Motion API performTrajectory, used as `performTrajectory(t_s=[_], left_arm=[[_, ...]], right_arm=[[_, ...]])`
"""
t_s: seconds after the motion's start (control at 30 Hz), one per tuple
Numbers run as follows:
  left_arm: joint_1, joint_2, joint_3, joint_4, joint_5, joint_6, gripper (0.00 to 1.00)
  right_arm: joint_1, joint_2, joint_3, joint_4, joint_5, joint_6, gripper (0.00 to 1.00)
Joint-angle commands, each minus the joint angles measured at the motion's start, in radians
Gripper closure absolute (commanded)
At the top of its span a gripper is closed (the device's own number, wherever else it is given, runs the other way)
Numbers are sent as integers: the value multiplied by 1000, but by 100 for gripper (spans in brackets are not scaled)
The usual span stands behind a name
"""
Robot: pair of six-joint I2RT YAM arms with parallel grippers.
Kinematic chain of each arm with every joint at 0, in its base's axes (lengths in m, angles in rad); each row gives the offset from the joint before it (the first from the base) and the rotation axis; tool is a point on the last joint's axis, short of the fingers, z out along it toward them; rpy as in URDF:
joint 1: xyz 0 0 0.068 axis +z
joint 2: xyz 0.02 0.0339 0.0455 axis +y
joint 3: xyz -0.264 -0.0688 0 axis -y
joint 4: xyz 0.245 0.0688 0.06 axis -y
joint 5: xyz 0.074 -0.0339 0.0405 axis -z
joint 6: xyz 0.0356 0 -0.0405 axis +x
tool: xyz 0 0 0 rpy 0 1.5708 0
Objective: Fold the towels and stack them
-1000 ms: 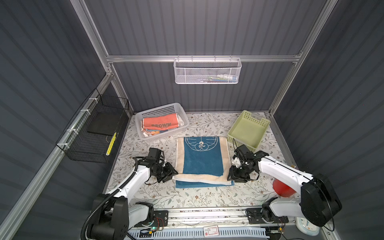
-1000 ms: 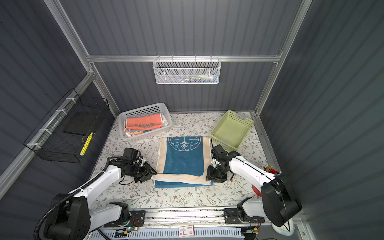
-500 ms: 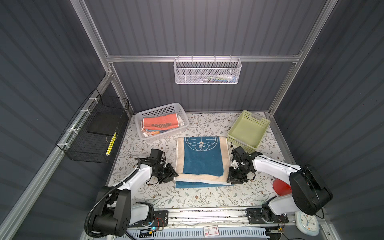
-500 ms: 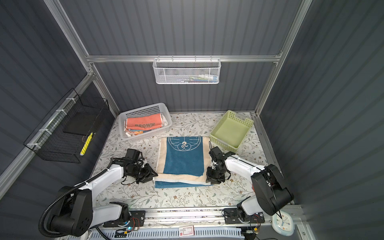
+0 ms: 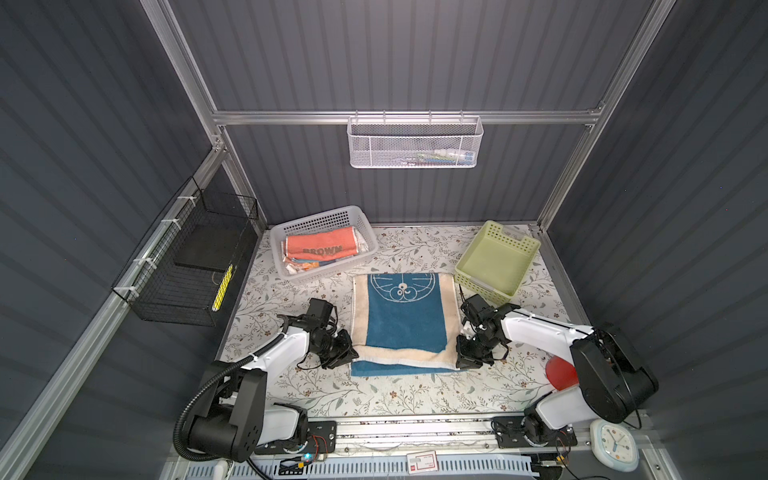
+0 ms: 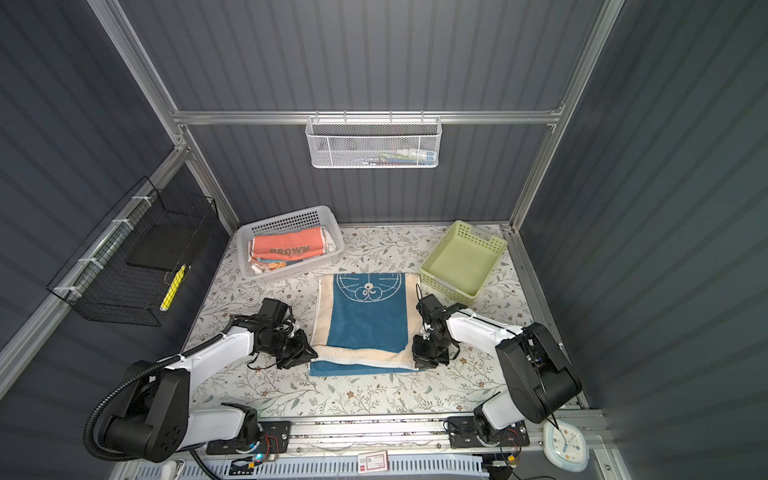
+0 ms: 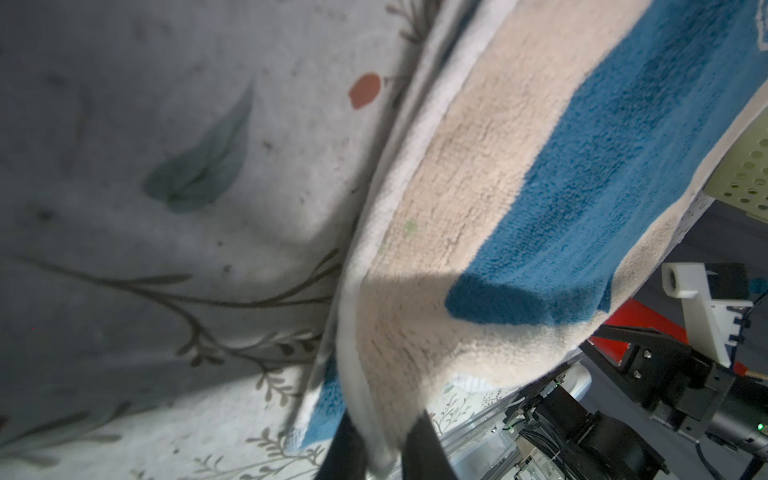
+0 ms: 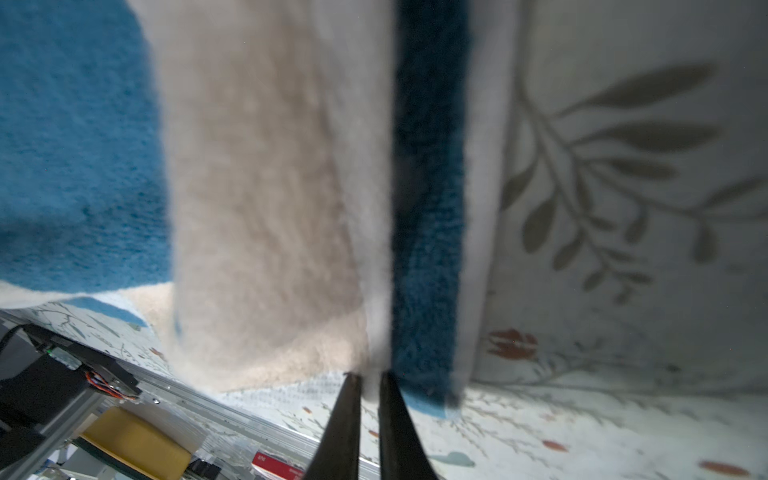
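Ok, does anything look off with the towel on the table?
The blue-and-cream towel is folded unevenly: its upper layer stops short, leaving a blue strip of the lower layer showing along the near edge. The left gripper and right gripper pinch the upper layer's near corners.

I have bare tabletop (image 5: 374, 395) in front of the cream-and-blue towel (image 5: 401, 320), and more on its left side. Behind it, the white basket (image 5: 316, 218) stands near one far corner and the green basket (image 5: 482, 286) just beside the other. A gap lies open between them.
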Motion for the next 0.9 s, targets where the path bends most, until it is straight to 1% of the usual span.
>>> performTrajectory(t_s=[0.0, 0.03, 0.07, 0.13, 0.4, 0.5, 0.57, 0.6, 0.63, 0.7, 0.73, 0.8, 0.87], left_arm=[[-9, 2, 11, -23, -14, 4, 94], [-10, -2, 17, -34, -19, 7, 98], [-12, -7, 25, -42, -21, 9, 100], [-13, -18, 46, -72, -31, 16, 100], [-32, -77, 120, -192, -44, 20, 100], [-39, -101, 113, -265, -68, 6, 100], [-42, -102, 88, -287, -74, -7, 100], [-45, -103, 66, -289, -74, -20, 97], [-47, -108, 45, -290, -75, -36, 84], [-50, -128, 18, -301, -74, -59, 69], [-50, -151, 18, -315, -80, -65, 64], [-51, -195, 45, -356, -118, -69, 58], [-51, -218, 82, -365, -159, -62, 57]], right_arm=[[5, -40, 16, -41, 31, -6, 97], [6, -56, 26, -58, 39, -7, 100], [5, -73, 35, -73, 40, -8, 100], [6, -117, 58, -113, 91, -12, 100], [5, -236, 161, -303, 128, -23, 100], [5, -279, 142, -370, 160, -23, 100], [4, -302, 99, -371, 170, -17, 100], [3, -306, 71, -359, 167, -14, 100], [4, -299, 51, -348, 156, -10, 93], [4, -274, 39, -344, 140, -9, 73], [3, -262, 43, -343, 138, -11, 69], [4, -250, 66, -346, 160, -24, 62], [3, -230, 101, -347, 191, -40, 60]])
